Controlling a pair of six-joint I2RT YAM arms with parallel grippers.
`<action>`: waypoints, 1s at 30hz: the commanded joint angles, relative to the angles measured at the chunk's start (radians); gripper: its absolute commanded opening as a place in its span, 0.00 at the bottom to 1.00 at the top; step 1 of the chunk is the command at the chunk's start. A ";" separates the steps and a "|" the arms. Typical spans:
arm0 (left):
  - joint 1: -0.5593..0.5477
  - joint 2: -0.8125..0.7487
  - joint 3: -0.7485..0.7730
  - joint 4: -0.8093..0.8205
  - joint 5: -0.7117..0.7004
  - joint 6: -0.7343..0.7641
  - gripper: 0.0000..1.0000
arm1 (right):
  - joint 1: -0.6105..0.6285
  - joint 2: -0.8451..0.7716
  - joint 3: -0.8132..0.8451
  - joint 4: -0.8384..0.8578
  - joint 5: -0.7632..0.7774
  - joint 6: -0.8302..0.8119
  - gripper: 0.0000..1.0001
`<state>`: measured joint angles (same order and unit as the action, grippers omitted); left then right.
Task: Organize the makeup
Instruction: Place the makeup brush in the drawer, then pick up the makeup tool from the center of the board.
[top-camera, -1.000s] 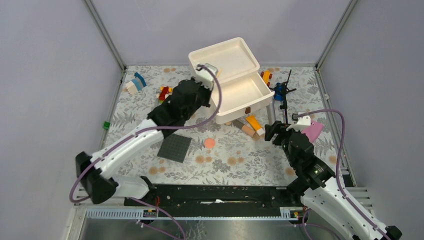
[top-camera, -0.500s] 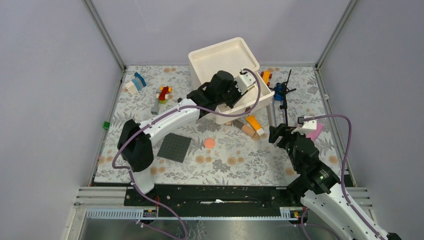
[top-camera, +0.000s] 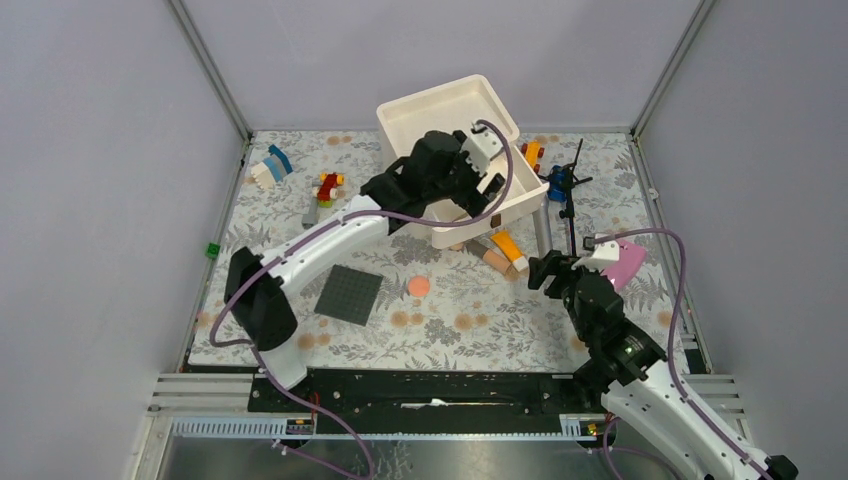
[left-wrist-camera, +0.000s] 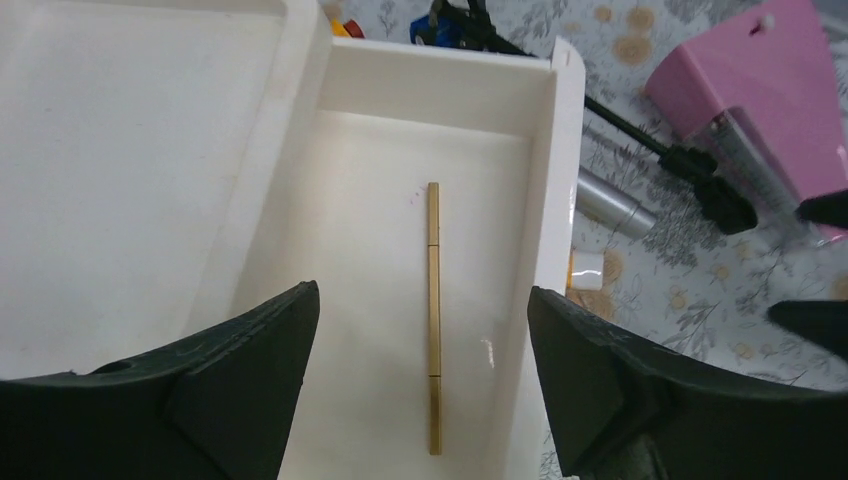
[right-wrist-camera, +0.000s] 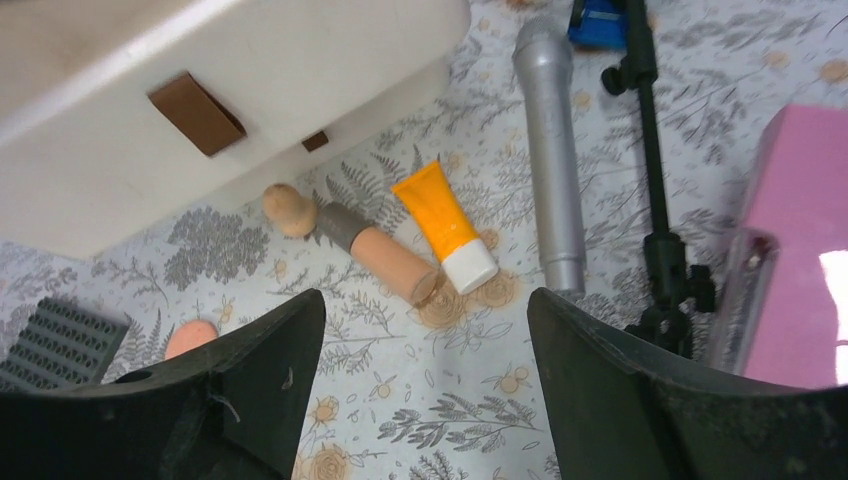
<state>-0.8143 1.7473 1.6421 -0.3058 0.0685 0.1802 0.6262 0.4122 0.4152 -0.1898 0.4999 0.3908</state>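
Observation:
My left gripper (top-camera: 480, 195) hangs open and empty over the front compartment of the white box (top-camera: 528, 172). In the left wrist view (left-wrist-camera: 420, 290) a thin gold brush (left-wrist-camera: 433, 320) lies on the compartment floor between the jaws. My right gripper (top-camera: 545, 268) is open and empty above the mat (right-wrist-camera: 425, 295). Just beyond it lie the orange tube (right-wrist-camera: 443, 225), the dark-capped beige tube (right-wrist-camera: 378, 252) and the silver-grey tube (right-wrist-camera: 550, 150). A salmon-pink disc (top-camera: 419, 287) lies to its left. A thin black stand lies to the right.
A pink case (top-camera: 628, 262) lies at the right with a clear bottle against it (right-wrist-camera: 745, 300). A black baseplate (top-camera: 350, 295) lies front left. Toy bricks (top-camera: 328, 187) and a blue toy (top-camera: 556, 183) are scattered near the box. The box's flat top lies behind its open drawer.
My left arm swung right from beside the box to over its front compartment, then drew back slightly. My right gripper barely shifted.

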 joint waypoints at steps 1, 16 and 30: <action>-0.002 -0.178 -0.022 0.044 -0.057 -0.120 0.84 | 0.005 -0.010 -0.097 0.166 -0.073 0.055 0.81; 0.000 -0.795 -0.823 0.034 -0.455 -0.704 0.78 | 0.004 0.062 -0.163 0.302 -0.075 0.089 0.81; 0.000 -0.572 -1.010 0.238 -0.343 -0.762 0.67 | 0.006 0.045 -0.164 0.282 -0.074 0.100 0.80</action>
<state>-0.8139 1.0996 0.6273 -0.2020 -0.3222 -0.5896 0.6266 0.4820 0.2562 0.0654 0.4046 0.4763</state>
